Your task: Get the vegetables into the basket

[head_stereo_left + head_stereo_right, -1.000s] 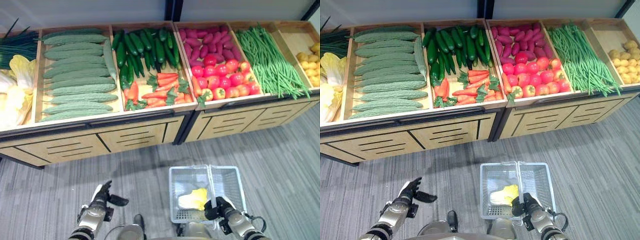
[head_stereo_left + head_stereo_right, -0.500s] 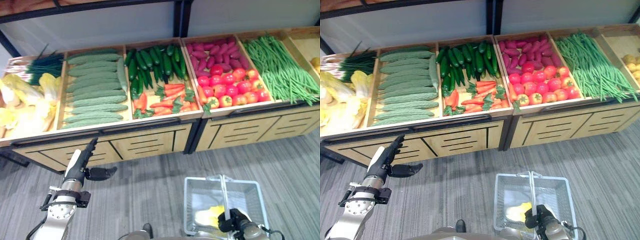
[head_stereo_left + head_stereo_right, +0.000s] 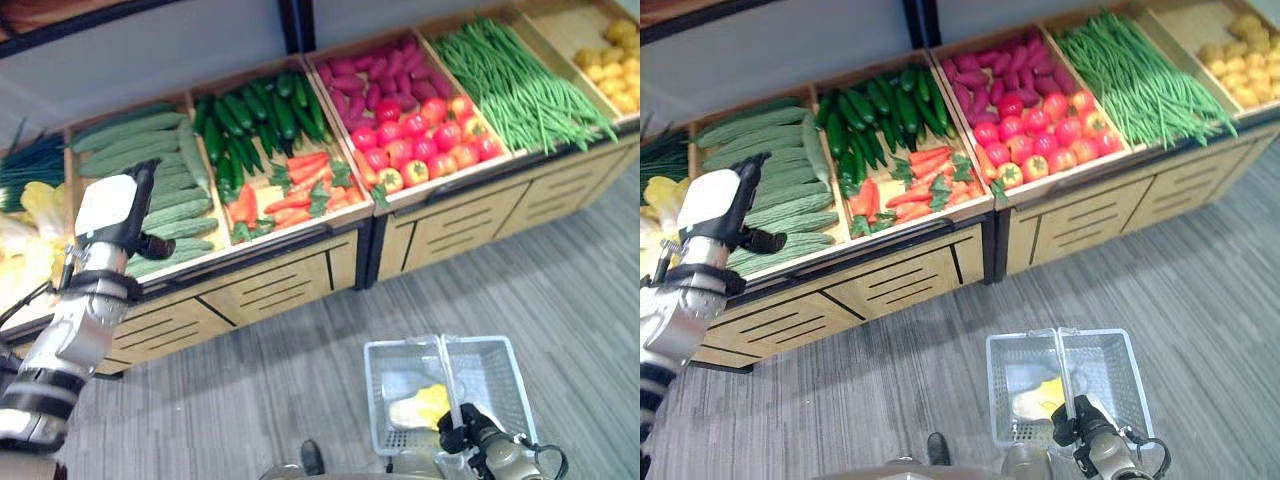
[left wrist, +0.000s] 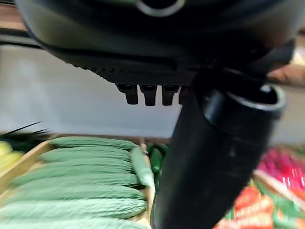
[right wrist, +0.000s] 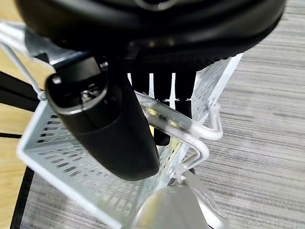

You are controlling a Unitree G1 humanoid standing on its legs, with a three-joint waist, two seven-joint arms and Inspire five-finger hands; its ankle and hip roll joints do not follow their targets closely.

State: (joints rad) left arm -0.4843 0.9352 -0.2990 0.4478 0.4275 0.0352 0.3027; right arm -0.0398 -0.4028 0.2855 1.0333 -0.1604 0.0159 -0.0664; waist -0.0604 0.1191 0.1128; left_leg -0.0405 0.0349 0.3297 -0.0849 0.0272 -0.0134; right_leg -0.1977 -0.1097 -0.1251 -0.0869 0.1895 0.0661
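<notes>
In the left eye view the left hand (image 3: 118, 212) is raised at the left over the compartment of pale green cucumbers (image 3: 130, 152), its fingers straight and released, holding nothing; to the right lie dark cucumbers (image 3: 250, 110), carrots (image 3: 300, 185), tomatoes (image 3: 430, 140) and green beans (image 3: 520, 85); the basket (image 3: 500, 375) hangs near, low at the right, with one yellow vegetable (image 3: 425, 405) inside; the right hand (image 3: 470, 440) is at its handle. In the right eye view the layout is the same, the display stand (image 3: 910, 285) far from the basket. The left wrist view shows the pale cucumbers just past the straight fingers (image 4: 147, 94). The right wrist view shows the fingers (image 5: 162, 95) clenched round the basket handle (image 5: 190, 133). I judge this the reach for a second item; the next move calls for lowering and closing on one cucumber.
</notes>
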